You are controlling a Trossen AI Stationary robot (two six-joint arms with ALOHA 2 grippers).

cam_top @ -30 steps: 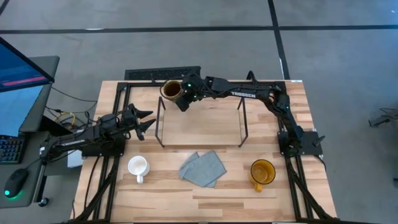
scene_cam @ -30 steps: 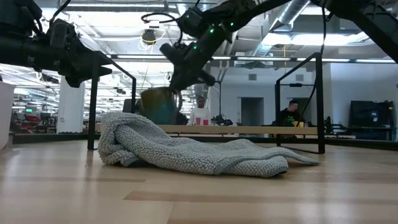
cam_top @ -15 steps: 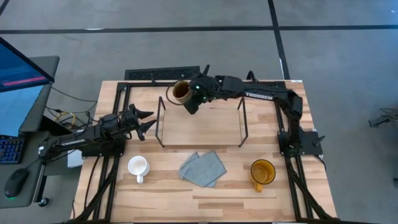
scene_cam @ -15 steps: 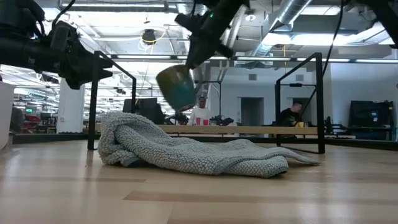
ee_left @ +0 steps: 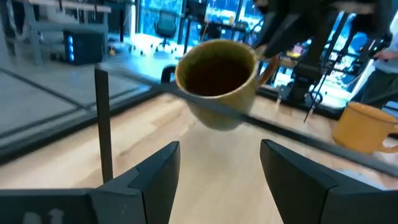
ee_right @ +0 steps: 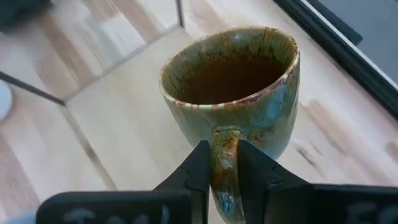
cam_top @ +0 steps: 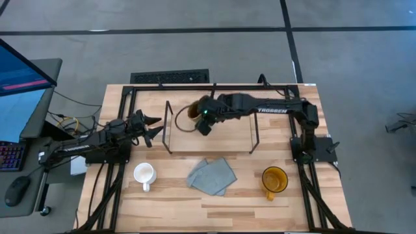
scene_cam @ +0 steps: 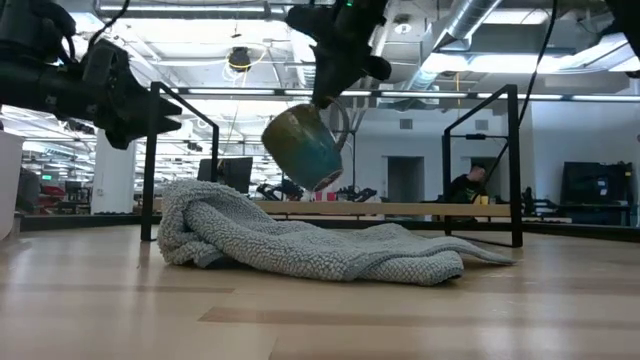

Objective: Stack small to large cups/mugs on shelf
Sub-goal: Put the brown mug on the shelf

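Note:
An olive-brown mug (cam_top: 194,110) with a dark inside hangs tilted over the shelf's (cam_top: 214,140) far left part, with my right gripper (ee_right: 224,165) shut on it. In the low view the mug (scene_cam: 303,145) is well above the shelf board (scene_cam: 420,209). My left gripper (cam_top: 155,127) waits open and level, just left of the shelf frame, pointing at the mug (ee_left: 217,81). A small white mug (cam_top: 143,173) stands on the table near the left, and a yellow-amber mug (cam_top: 274,180) near the right. My right gripper pinches the olive-brown mug's handle (ee_right: 225,149) between its two fingers, which lie one on each side of the loop. The fingers (scene_cam: 335,75) come slanting down from above. The mug is lifted clear of the shelf, hanging tilted below them with its mouth turned toward the left arm.
A crumpled grey-blue cloth (cam_top: 212,175) lies on the table in front of the shelf, between the two standing mugs. The shelf's black wire end frames (cam_top: 167,127) (cam_top: 253,127) rise at its left and right. A person sits in the room behind (scene_cam: 465,185).
My right gripper has carried the olive-brown mug from beyond the shelf's far left corner toward the table's right and near edges, over the shelf, and upward. The mug has tipped further as it went. The left arm has kept still.

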